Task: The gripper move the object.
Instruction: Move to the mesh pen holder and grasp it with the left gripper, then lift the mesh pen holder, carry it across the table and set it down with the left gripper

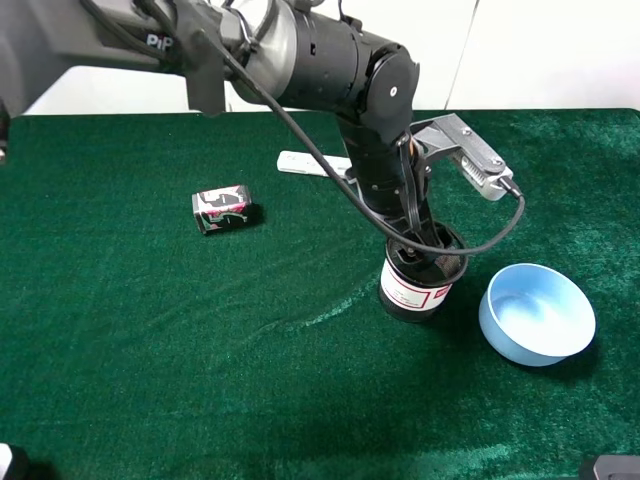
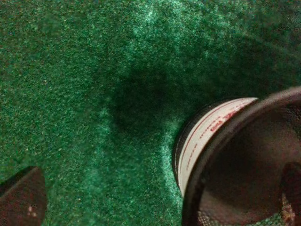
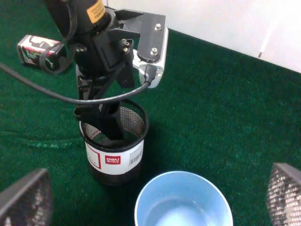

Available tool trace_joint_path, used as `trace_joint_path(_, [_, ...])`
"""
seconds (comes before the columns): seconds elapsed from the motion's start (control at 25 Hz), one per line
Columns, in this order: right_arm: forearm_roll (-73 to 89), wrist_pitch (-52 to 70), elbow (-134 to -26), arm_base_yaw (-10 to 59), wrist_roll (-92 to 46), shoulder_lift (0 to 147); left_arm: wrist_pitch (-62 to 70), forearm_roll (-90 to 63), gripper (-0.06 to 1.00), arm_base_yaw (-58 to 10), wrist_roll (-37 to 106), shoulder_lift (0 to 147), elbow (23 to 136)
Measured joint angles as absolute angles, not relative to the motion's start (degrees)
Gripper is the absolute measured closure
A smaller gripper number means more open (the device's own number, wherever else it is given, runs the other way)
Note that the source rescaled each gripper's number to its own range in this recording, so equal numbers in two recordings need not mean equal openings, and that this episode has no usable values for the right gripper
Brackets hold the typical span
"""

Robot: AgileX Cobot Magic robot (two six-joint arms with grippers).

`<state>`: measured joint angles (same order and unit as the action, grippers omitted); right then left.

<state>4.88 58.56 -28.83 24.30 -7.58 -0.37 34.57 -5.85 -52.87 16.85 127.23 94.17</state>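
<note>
Mesh cup (image 1: pixel 410 291) upright, long axis vertical, mouth up; left pincer (image 1: pixel 422 250) reaching in.

Green velvety tablecloth (image 1: pixel 150 350) lies under even light; a white wall (image 1: pixel 540 50) stands behind.

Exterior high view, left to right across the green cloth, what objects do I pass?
small black-and-pink can, flat white bar, black wire-mesh cup with white label, light blue bowl.

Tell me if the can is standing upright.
No, the can lies on its side on the green cloth.
</note>
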Motion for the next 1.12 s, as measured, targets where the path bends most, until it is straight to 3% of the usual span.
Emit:
trace_joint_path(0.4, [4.88,58.56,-28.83,24.3,-7.58,-0.37,34.06,-5.85,0.54,-52.87,16.81,127.3,94.17])
trace_joint_path(0.72, [4.88,58.56,-28.83,24.3,-7.58,-0.37,34.06,-5.91,0.89,-52.87,16.81,127.3,94.17])
trace_joint_path(1.12, [4.88,58.56,-28.83,24.3,-7.58,-0.37,33.88,-6.55,0.93,-52.87,16.75,127.3,94.32])
